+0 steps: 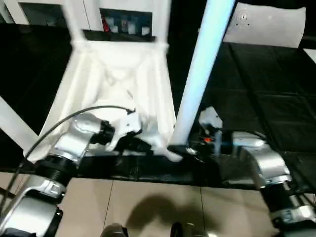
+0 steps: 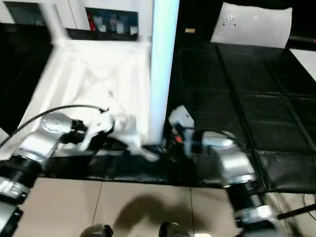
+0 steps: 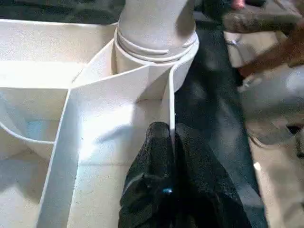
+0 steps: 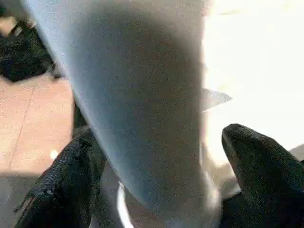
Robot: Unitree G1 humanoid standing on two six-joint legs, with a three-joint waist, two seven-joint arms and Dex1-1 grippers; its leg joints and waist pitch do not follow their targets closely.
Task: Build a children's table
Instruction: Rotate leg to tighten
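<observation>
Top (image 1: pixel 118 79) is laid underside-up on the dark mat. Near-right leg (image 1: pixel 200 69) is seated in its socket; left pincer (image 3: pixel 172 142) is clamped on a rib beside it, right pincer (image 4: pixel 156 161) spread, leg between. Other legs look fitted, hard to tell.

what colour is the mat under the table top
Black, made of square tiles; it shows best in the right eye view beside the upturned table top.

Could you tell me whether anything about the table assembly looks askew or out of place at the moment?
No: the leg standing in the near corner socket of the upturned tabletop only seems to lean to one side in the left eye view because of the camera's angle, and its base sits down in the socket. Nothing looks damaged.
</observation>
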